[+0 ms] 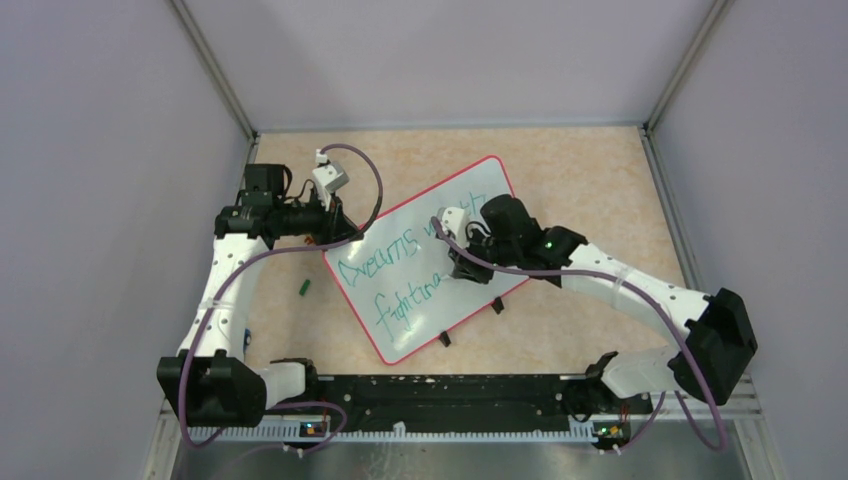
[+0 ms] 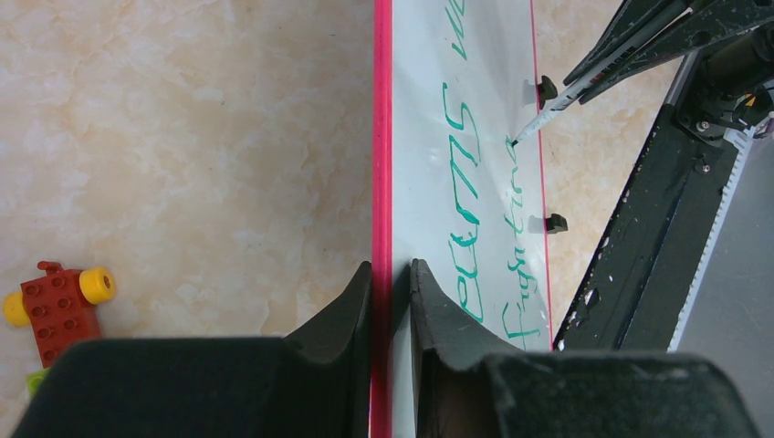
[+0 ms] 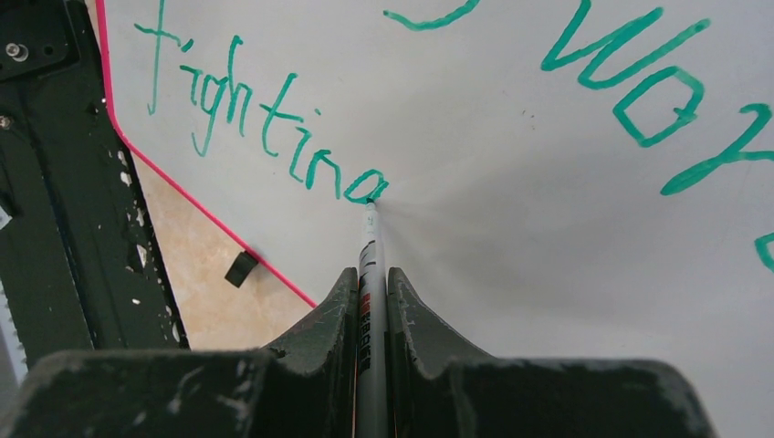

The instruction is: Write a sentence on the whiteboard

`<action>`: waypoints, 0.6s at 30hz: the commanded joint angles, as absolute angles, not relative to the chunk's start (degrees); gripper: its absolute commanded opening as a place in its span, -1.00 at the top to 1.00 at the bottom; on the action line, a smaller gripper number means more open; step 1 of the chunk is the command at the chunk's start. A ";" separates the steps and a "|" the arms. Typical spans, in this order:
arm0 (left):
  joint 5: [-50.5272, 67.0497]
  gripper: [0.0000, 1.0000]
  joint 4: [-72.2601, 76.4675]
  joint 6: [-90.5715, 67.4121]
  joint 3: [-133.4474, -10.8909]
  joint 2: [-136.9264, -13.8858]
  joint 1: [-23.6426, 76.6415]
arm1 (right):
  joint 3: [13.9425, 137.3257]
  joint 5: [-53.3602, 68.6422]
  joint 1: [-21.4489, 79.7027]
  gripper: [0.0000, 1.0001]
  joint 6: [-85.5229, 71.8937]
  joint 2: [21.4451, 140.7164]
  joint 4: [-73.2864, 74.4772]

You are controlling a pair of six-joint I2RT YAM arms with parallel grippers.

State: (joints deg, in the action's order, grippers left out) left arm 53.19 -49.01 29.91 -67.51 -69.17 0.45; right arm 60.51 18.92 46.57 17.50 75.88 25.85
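Red-rimmed whiteboard (image 2: 381, 137), edge between left jaws

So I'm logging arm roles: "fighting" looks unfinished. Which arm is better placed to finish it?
Right. The right tool holds the marker, with its tip at the last letter of the sentence. The left tool is clamped on the whiteboard rim, steadying it.

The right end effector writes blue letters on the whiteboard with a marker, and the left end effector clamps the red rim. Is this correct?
Not quite: the letters on the whiteboard are green, not blue, as the right wrist view shows. The rest is correct.
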 commanded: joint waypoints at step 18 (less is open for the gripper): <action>53.47 1.00 -49.22 31.44 -67.81 -69.32 1.58 | 53.19 19.60 47.81 1.00 16.23 74.02 21.92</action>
State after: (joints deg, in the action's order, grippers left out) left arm 53.19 -48.97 29.93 -67.51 -69.17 0.49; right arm 54.13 21.15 46.85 16.53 74.30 25.50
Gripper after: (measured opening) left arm 0.211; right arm 0.120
